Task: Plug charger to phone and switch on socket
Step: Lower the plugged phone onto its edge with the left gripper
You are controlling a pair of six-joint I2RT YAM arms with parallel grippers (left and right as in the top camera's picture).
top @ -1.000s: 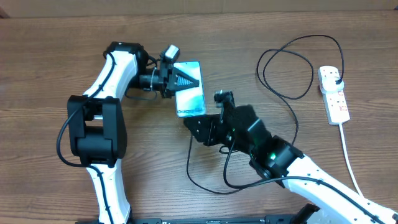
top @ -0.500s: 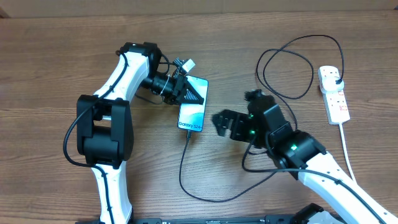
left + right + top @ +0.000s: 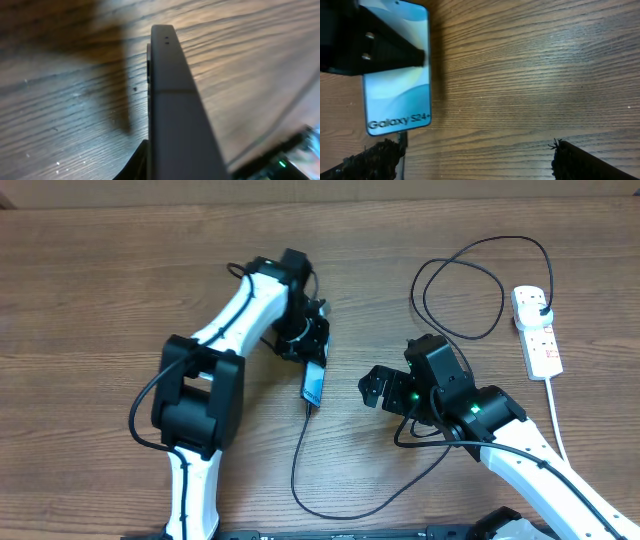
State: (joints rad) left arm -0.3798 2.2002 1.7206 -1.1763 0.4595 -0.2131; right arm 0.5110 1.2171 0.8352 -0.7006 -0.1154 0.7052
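— Phone (image 3: 314, 384) first, from overhead: where is it?
— Near the middle of the wooden tabletop (image 3: 90, 290), seen nearly edge-on, so it looks narrow. The left gripper (image 3: 306, 348) is clamped on its upper end. The charger (image 3: 293, 465), a thin black cable, meets the phone's lower end and loops toward the front. It passes under the right arm and curls on to the socket (image 3: 536, 332), a white power strip well apart at the right. Its white plug sits in an outlet there.
— And the right gripper?
— The right gripper (image 3: 372, 388) is just to the right of the phone, holding nothing.
— What does the left wrist view show?
— The phone's grey edge (image 3: 170, 110) runs up the centre, with a shadow on the wood beside it. A dark part of the left gripper shows at the bottom, against the phone's side. Whether the phone touches the tabletop, I cannot tell.
— And the right wrist view?
— The light blue screen (image 3: 395, 95) faces the camera and reads "Galaxy S24+". The left gripper's dark fingers (image 3: 375, 47) cover its upper part. The right gripper's own fingertips (image 3: 380, 157) stand wide apart, with only bare wood between them.
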